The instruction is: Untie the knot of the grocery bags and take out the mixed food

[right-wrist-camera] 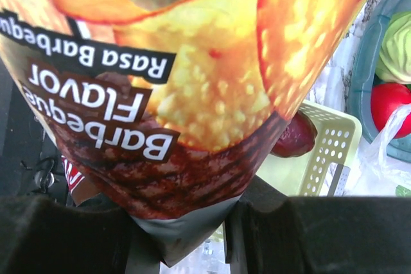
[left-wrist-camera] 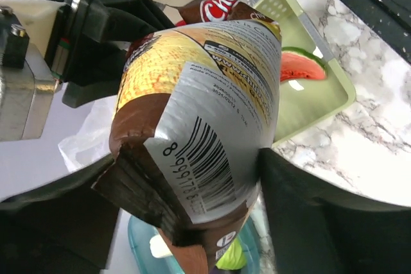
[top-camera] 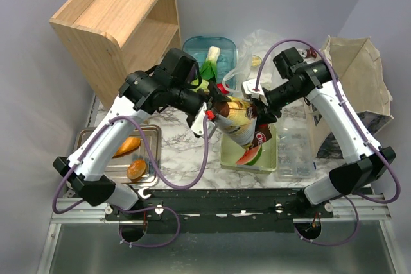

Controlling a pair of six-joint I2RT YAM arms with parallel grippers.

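Chips bag (top-camera: 241, 121) hangs over the green basket (top-camera: 272, 153), its long axis spanning both my grippers. The right gripper (top-camera: 260, 104) is clamped on one sealed end. The left gripper (top-camera: 207, 119) straddles the other end, jaws wide; I cannot tell if they grip.

Bright, even light; soft shadows; glare on the chips bag (left-wrist-camera: 212, 126); near edges blurred.

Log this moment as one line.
right gripper: shut on chips bag | left gripper: jaws astride chips bag, grip unclear | chips bag: over green basket | watermelon: in green basket
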